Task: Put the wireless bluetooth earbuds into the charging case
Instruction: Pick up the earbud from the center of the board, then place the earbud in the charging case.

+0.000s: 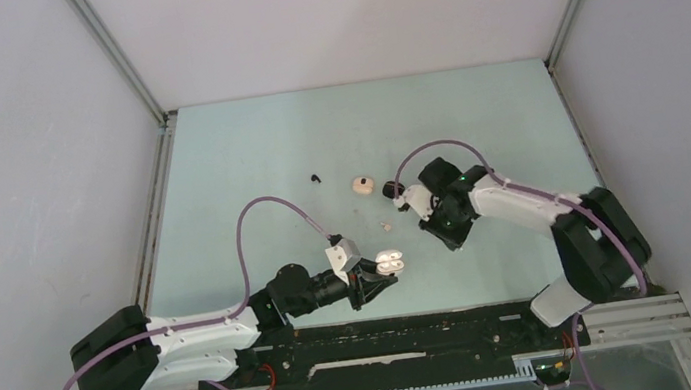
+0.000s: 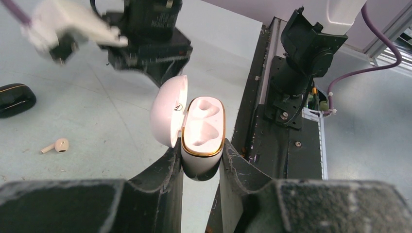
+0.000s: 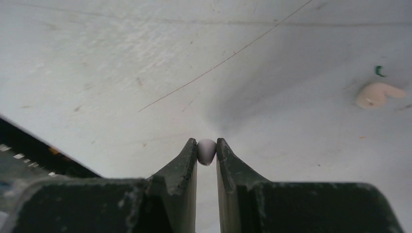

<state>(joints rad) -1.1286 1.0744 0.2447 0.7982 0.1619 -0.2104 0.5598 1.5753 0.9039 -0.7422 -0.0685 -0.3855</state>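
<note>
White plastic arm links point(image 1: 203, 332) alternate with black joint housings point(image 1: 299, 290). A mauve cable point(image 1: 266, 199) loops behind each wrist. A white camera block point(image 1: 343, 254) sits just behind the left gripper point(image 1: 385, 277), whose matte black wedge-shaped fingers point(image 2: 163, 177) are scuffed.

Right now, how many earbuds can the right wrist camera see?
2. A whitish earbud sits pinched in the right gripper; a beige-pink earbud lies on the table at upper right. More may lie outside this view.

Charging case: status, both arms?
Left gripper shut on open white charging case, both wells empty. Right gripper pinching a white earbud at its tips. Beige earbud loose on table, clear of the case.
</note>
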